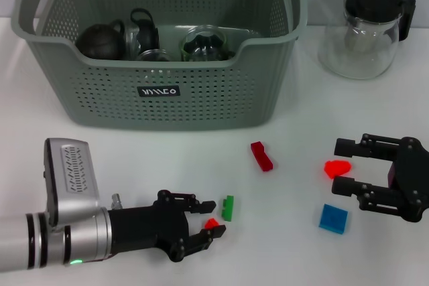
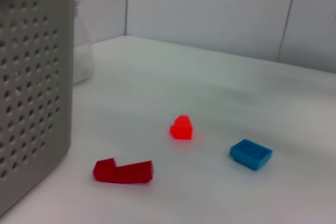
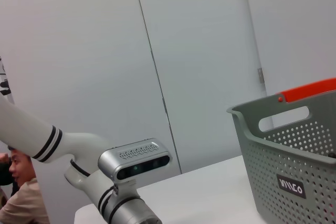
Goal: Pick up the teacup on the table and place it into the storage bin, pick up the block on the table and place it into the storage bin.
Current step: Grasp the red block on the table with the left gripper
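The grey-green storage bin [image 1: 201,108] stands at the back centre, also in the left wrist view [image 2: 31,87] and the right wrist view [image 3: 294,177]. No teacup shows on the table; dark and glass vessels [image 1: 201,43] lie in the bin. My left gripper [image 1: 213,218] is low at the front, open, with a small red block [image 1: 212,223] between its fingertips and a green block [image 1: 228,207] just beyond. My right gripper [image 1: 338,167] is open at the right, its fingers high above the table, where an orange-red block [image 1: 337,167] [image 2: 181,127] lies.
A dark red block [image 1: 261,156] [image 2: 123,171] lies in front of the bin. A blue block [image 1: 333,218] [image 2: 251,153] sits near the orange-red block. A glass jug with a black lid [image 1: 365,31] stands at the back right. The left arm [image 3: 131,166] shows in the right wrist view.
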Tool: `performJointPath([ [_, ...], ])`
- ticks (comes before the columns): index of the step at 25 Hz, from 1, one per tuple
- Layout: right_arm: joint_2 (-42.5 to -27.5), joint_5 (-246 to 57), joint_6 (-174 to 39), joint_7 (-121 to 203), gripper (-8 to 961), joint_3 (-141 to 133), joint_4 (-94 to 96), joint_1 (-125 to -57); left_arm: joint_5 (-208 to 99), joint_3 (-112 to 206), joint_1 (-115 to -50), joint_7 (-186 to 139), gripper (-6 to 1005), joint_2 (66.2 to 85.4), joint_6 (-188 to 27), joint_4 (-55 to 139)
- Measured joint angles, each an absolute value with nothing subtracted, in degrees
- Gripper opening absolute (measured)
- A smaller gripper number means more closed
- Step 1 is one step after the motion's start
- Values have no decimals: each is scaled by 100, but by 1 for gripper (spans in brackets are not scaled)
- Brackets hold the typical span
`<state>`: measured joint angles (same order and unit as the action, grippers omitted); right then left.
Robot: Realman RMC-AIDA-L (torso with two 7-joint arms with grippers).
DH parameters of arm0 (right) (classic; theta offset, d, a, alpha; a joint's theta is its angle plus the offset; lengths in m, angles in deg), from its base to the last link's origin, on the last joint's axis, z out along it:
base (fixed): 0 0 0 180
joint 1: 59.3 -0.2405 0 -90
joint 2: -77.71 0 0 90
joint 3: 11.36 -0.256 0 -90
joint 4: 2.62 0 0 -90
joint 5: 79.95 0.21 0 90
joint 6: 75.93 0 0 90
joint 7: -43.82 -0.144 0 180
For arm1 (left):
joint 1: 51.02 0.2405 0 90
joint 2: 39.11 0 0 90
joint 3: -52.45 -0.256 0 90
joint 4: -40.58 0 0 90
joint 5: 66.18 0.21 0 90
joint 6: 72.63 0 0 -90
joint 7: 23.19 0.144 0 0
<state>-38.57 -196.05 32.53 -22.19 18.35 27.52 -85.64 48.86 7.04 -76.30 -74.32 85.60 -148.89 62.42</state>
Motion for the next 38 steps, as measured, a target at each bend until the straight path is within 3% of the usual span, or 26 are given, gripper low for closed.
performJointPath([
  [14, -3857, -19605, 3253, -2219, 675, 1834, 2752, -8566, 4799, 664, -7637, -7412, 429, 8558, -14654, 6140],
  [38, -3857, -19605, 3271, -2219, 674, 1834, 2752, -8548, 4811, 667, -7635, -7444, 335, 8543, -14682, 6149],
])
